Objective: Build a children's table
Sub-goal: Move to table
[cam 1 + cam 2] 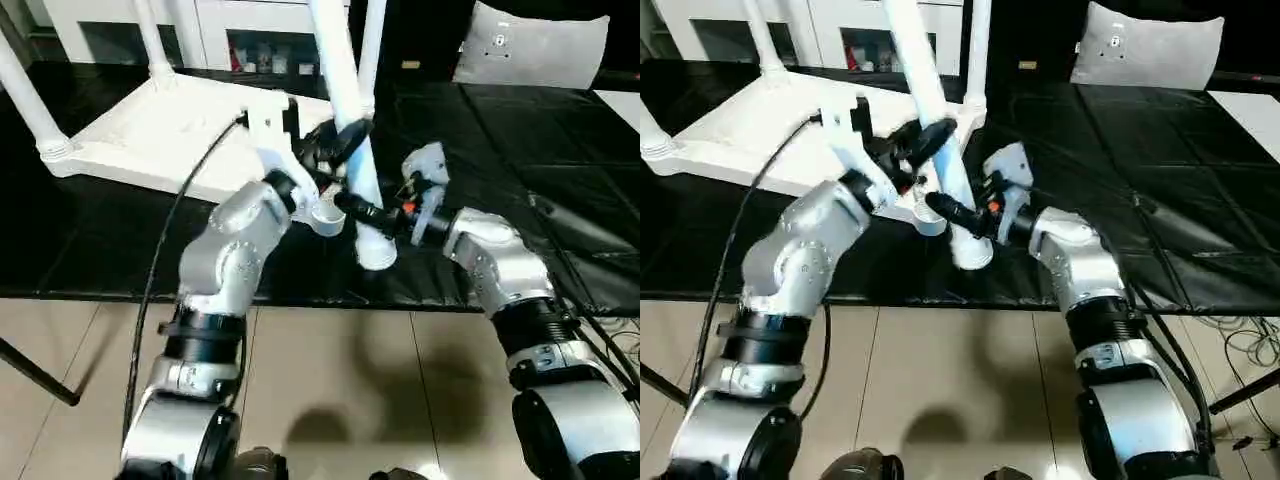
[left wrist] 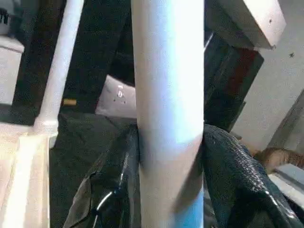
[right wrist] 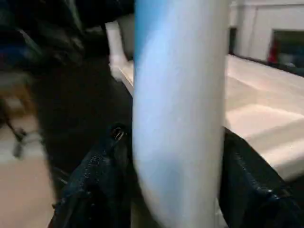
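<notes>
While the children's table lies upside down at the counter's far left, legs pointing up, one loose leg stands nearly upright by the near edge, flared end down. Both the left gripper and right gripper clamp that leg. A grey cushion sits at the far right corner.

We see even indoor light, soft shadows of our arms on the floor, glare on the white leg, and blur in both wrist views.
</notes>
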Tool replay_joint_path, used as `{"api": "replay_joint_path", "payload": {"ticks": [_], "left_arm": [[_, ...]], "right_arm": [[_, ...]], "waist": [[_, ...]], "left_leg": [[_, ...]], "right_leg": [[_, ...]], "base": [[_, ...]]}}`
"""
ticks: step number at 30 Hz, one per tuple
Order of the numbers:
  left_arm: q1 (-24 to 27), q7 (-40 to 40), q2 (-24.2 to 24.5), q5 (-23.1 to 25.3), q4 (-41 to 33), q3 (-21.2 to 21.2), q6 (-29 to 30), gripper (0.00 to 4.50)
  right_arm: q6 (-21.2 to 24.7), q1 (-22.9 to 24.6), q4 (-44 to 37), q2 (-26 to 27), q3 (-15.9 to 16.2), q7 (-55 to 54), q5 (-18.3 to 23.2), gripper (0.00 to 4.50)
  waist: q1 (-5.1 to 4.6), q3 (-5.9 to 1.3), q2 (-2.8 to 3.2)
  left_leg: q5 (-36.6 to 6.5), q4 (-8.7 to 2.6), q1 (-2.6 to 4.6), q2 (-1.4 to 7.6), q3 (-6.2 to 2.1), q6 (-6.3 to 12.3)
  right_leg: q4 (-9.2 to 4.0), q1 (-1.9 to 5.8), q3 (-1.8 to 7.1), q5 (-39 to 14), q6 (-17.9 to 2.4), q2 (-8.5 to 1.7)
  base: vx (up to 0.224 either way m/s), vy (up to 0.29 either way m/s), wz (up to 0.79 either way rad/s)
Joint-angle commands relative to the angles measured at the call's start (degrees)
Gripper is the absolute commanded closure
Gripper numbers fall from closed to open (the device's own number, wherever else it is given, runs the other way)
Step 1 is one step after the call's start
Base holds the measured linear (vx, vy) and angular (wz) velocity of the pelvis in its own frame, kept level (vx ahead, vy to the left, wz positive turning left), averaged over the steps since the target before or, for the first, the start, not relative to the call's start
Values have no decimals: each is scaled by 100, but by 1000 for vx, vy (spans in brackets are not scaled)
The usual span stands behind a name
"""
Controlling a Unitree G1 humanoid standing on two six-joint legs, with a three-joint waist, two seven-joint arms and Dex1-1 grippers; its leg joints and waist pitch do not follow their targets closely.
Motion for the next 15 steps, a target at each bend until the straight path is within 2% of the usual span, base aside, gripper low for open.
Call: {"api": "replay_joint_path", "payload": {"ticks": [1, 3, 4, 6, 7, 8, 9, 11, 12, 15], "left_arm": [[-69, 20, 125, -33, 99, 165, 128, 277], [-96, -104, 184, -231, 65, 245, 288, 277], [-105, -199, 215, -343, 53, 271, 396, 277], [-114, -371, 265, -521, 30, 306, 561, 277], [-116, -451, 285, -596, 18, 320, 631, 277], [-115, -513, 298, -668, 2, 337, 704, 277], [-104, -666, 335, -807, -39, 344, 857, 277], [-75, -843, 386, -919, -100, 313, 977, 277], [-65, -968, 423, -982, -130, 295, 1063, 277], [-47, -1338, 544, -1139, -211, 226, 1272, 277]], "right_arm": [[431, 80, -462, -163, -223, 388, 496, 154], [850, 197, -743, -338, -330, 644, 792, 118], [931, 228, -780, -406, -379, 678, 848, 118], [1095, 263, -824, -495, -498, 693, 978, 115], [1188, 276, -848, -528, -566, 692, 1054, 91], [1293, 299, -894, -562, -624, 687, 1120, 91], [1428, 340, -952, -636, -691, 685, 1185, 72], [1540, 390, -1020, -710, -720, 700, 1230, 68], [1643, 434, -1097, -769, -725, 702, 1269, 53], [1911, 526, -1271, -934, -683, 772, 1300, 28]], "waist": [[6, -545, -50], [20, -546, -44], [28, -550, -34], [28, -551, -43], [32, -545, -37], [37, -541, -42], [45, -543, -32], [53, -535, -43], [57, -537, -24], [63, -536, -27]], "left_leg": [[-1134, -531, 250, 720, -318, 227], [-1053, -519, 247, 722, -314, 271], [-1048, -517, 250, 717, -316, 269], [-1048, -514, 250, 710, -306, 209], [-1095, -518, 257, 705, -303, 173], [-1144, -518, 260, 699, -295, 125], [-1152, -517, 260, 701, -299, 104], [-1206, -532, 252, 700, -297, 46], [-1212, -534, 252, 697, -308, 8], [-1205, -537, 257, 697, -307, -16]], "right_leg": [[-281, 274, 273, -328, -1611, -445], [-274, 260, 270, -295, -1603, -442], [-271, 266, 263, -336, -1622, -446], [-278, 253, 260, -397, -1673, -451], [-287, 242, 258, -479, -1688, -443], [-294, 243, 259, -550, -1699, -447], [-288, 241, 260, -559, -1700, -449], [-298, 240, 259, -657, -1654, -446], [-300, 244, 259, -683, -1623, -451], [-308, 246, 261, -679, -1596, -444]], "base": [[0, 0, 0], [0, 0, 0], [0, 0, 0], [0, 0, 0], [0, 0, 0], [0, 0, 0], [0, 0, 0], [0, 0, 0], [0, 0, 0], [0, 0, 0]]}}
